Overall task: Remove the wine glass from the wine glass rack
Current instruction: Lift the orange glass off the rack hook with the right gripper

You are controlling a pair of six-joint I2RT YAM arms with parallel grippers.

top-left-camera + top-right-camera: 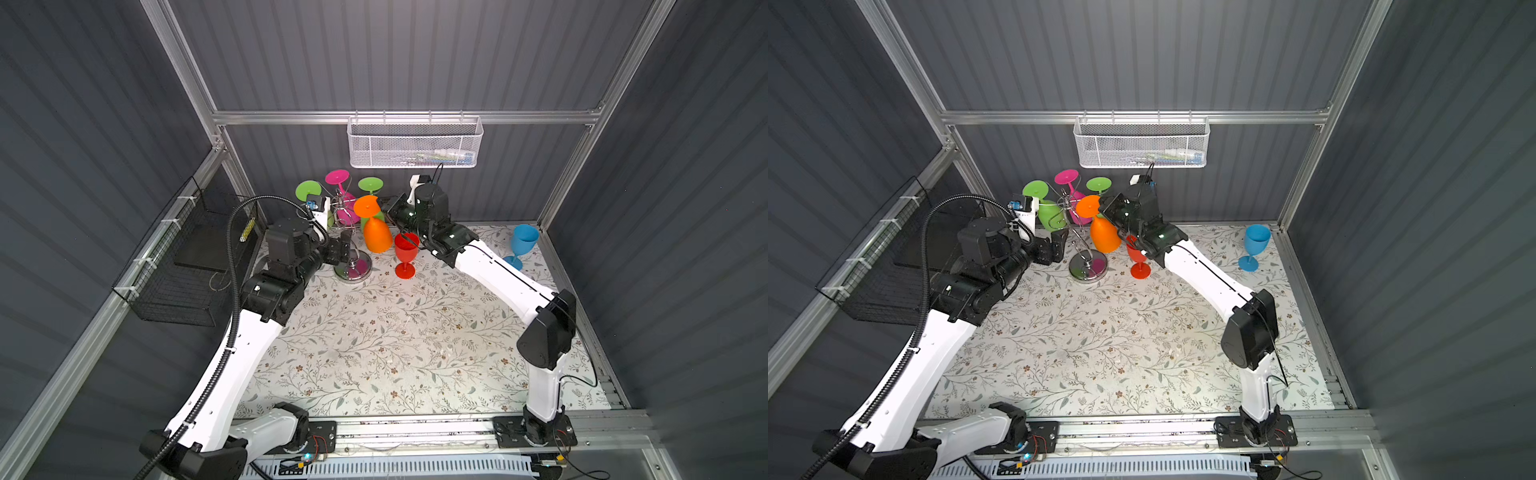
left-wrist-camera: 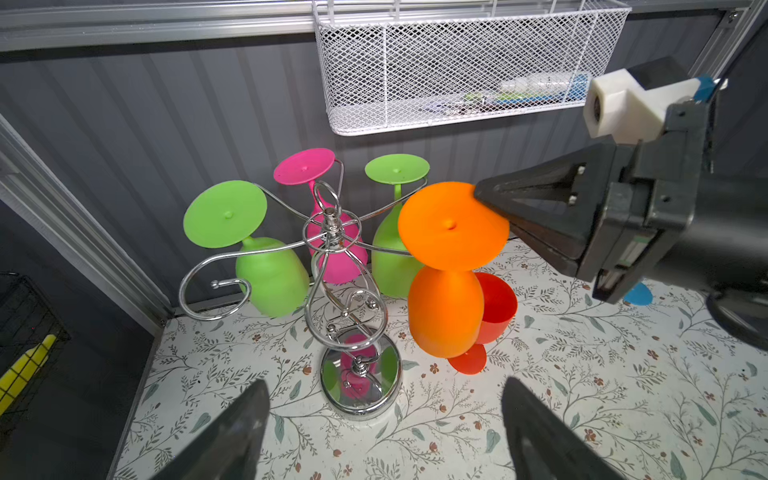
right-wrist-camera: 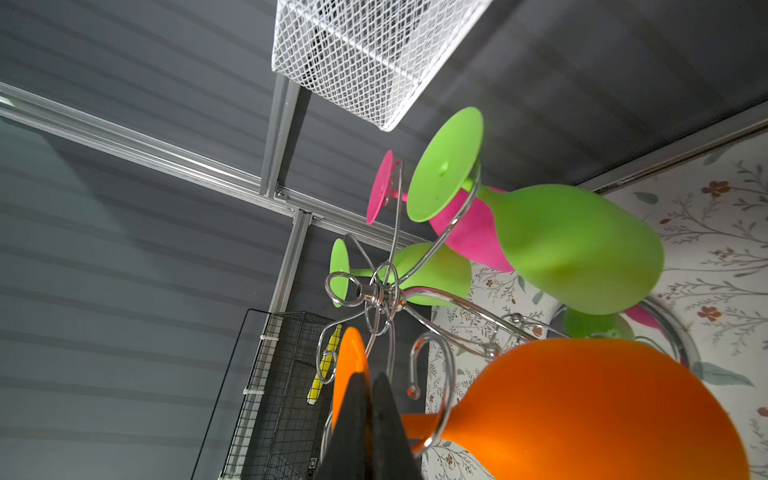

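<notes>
Right wrist: wine glass between fingers

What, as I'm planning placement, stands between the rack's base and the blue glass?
The upright red glass, with the right arm crossing above, in both top views.

Landmark: tall chrome wire rack on the floral table.
In front of rack: broad bare table, free passage.
Right of rack: hanging orange plastic wine glass, upright red plastic goblet just beside it, right claw clamped on the orange foot; crowded.
Behind rack: pink plastic glass between two lime-green ones, near the grey back wall; tight.
Left of rack: left claw, jaws wide, near its base.
</notes>
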